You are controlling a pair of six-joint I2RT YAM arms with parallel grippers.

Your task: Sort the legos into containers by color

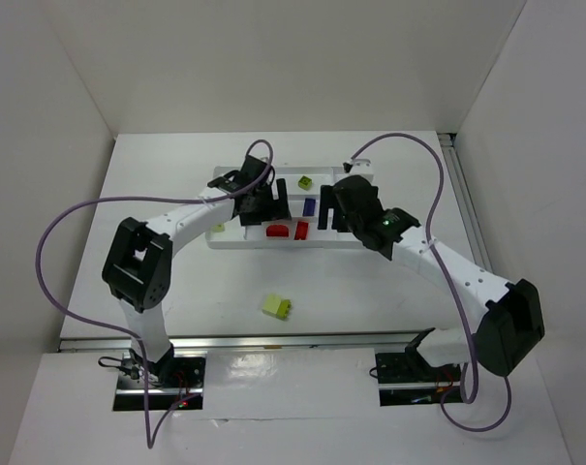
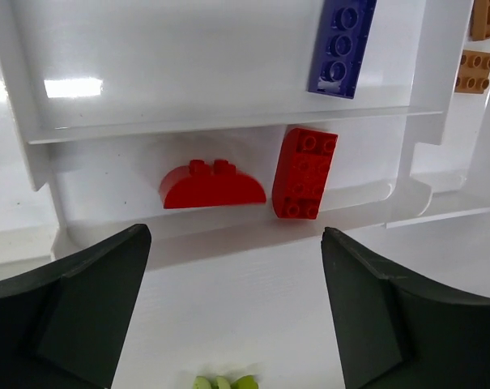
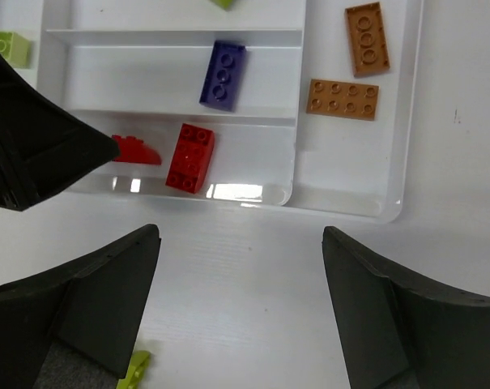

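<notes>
Between picks, both jaws are held apart, empty, over the tray (image 3: 261,162); the lime brick (image 1: 277,306), lower centre, should be fetched next.

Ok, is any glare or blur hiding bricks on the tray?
Left wrist: a glare patch on the tray floor, no brick near it; the arched red brick is sharp. Right wrist: a glare streak at the near wall beside the rectangular red brick, nothing hidden. Top external: even light, but the arms cover part of the tray.
</notes>
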